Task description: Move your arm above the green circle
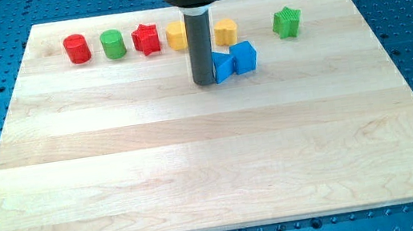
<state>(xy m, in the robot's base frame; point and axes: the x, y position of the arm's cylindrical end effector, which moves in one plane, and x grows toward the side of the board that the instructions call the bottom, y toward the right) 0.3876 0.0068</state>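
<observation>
Near the view's top edge of the wooden board (196, 157), my tip (204, 82) sits planted against the left side of a blue block (223, 66) (shape partly hidden), with a blue cube (244, 57) touching that one's right. No hand here, just a bare rod. The green circle (112, 44) stands well off to the left, between the red cylinder (76, 48) and red star (145, 39).

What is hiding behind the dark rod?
Behind the rod, part of a yellow block and part of a blue block peek out. Their covered parts stay hidden. My tip touches the blue one.
</observation>
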